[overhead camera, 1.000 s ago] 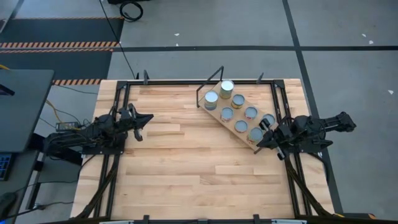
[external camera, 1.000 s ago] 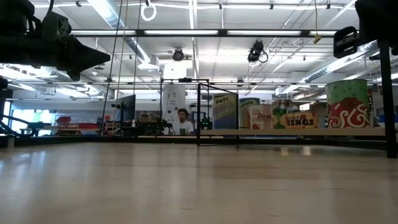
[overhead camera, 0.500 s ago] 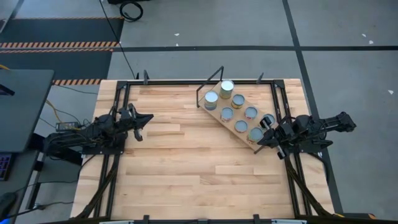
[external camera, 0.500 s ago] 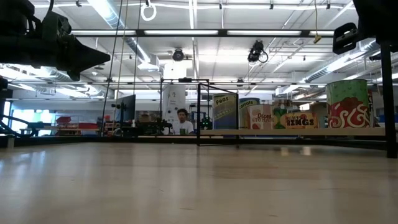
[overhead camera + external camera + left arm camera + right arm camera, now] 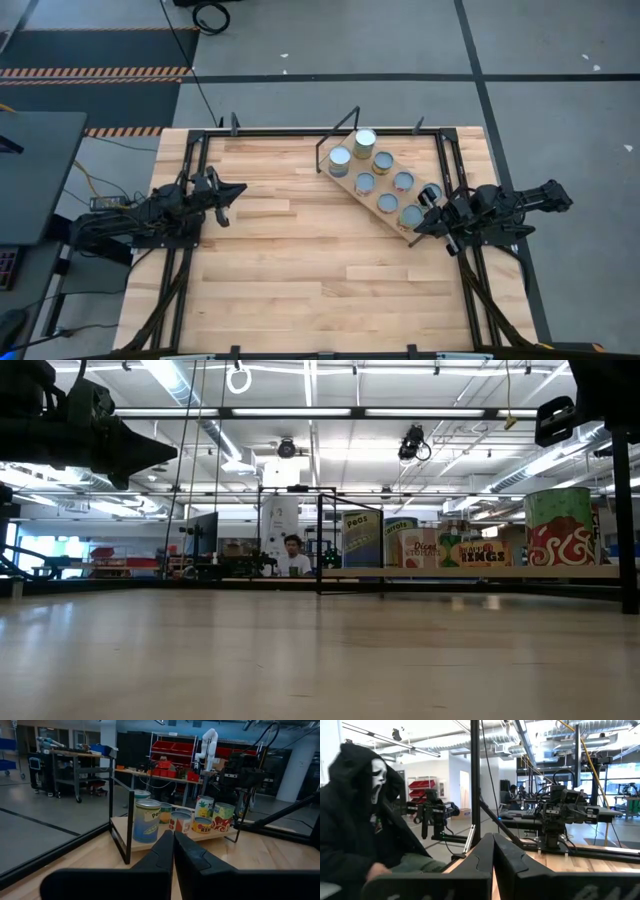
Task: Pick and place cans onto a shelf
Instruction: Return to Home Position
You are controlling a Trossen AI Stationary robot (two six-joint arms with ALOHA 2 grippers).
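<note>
Seen from above, the dark two-finger left gripper (image 5: 232, 190) hovered over the left side of the big planked wooden tabletop (image 5: 300, 270). The light plain-wood rectangular shelf (image 5: 384, 182) on its thin black wire frame lay well ahead of its jaws, across the table. The dark two-finger right gripper (image 5: 428, 215) sat just beside the shelf's nearer end; whether it touched could not be told. Eight small tin cans (image 5: 364, 182) with silvery or pale-blue round tops stood on the board in two rows, and none lay on the tabletop.

From table height, the left gripper (image 5: 160, 452) hung high above the wood. The cans (image 5: 558, 528), with their printed labels, lined the shelf (image 5: 450, 572) well off in the direction its jaws pointed.

In the left wrist view, that arm's fingers (image 5: 192, 855) were pressed together with nothing between them, and the shelf stood straight ahead of the jaws with its cans upright.

In the right wrist view, the fingers (image 5: 515, 865) were likewise closed on nothing. No can showed ahead of these jaws, only the far arm and, off to one side, a person (image 5: 355, 820) in a dark hooded garment.

The placing looked finished, so the step in hand was the return to rest. The next move probably called for the right arm to stay still by the shelf's end without nudging the nearest can.
</note>
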